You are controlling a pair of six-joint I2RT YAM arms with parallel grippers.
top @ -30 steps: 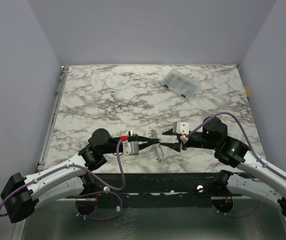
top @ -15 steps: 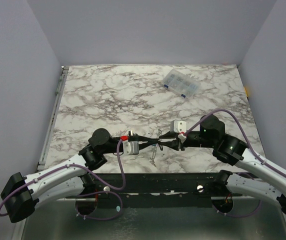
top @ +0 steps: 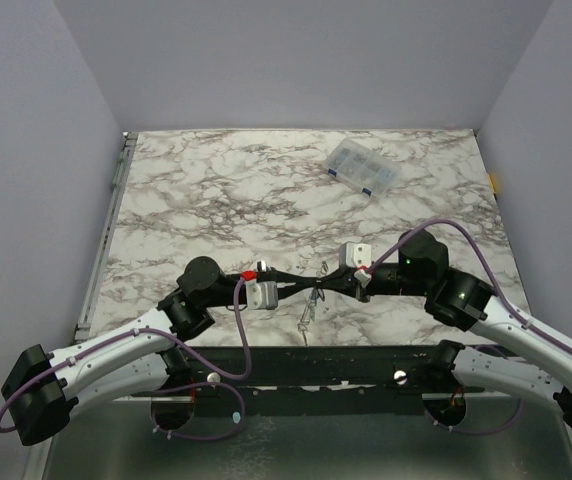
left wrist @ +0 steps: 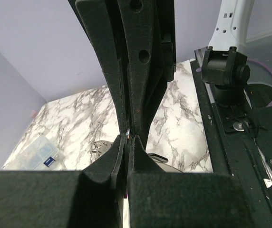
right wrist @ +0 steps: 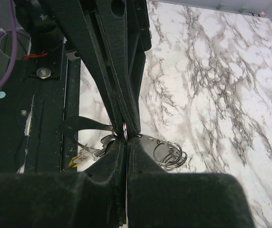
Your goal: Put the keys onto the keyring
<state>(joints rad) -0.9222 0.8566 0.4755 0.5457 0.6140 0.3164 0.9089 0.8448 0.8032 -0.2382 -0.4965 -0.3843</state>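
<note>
My left gripper [top: 311, 282] and right gripper [top: 324, 282] meet tip to tip above the table's near edge. Both are shut. In the right wrist view a thin grey metal ring, the keyring [right wrist: 125, 129], shows edge-on, pinched where the two pairs of fingertips [right wrist: 135, 145] meet. The left wrist view shows the same glint of metal [left wrist: 127, 130] between my left fingertips [left wrist: 138, 147]. The keys [top: 308, 312] hang below the grippers; a yellow-tipped bunch [right wrist: 81, 156] and a metal tag with small rings [right wrist: 168, 153] show beside my right fingers. Most of the hoop is hidden.
A clear plastic compartment box [top: 363, 167] lies at the back right of the marble table [top: 196, 190]; it also shows in the left wrist view [left wrist: 36, 154]. The black base rail [top: 316, 365] runs just in front of the grippers.
My right gripper has closed on the keyring at my left gripper's tips. The hanging keys have swung and now tilt down to the left.
</note>
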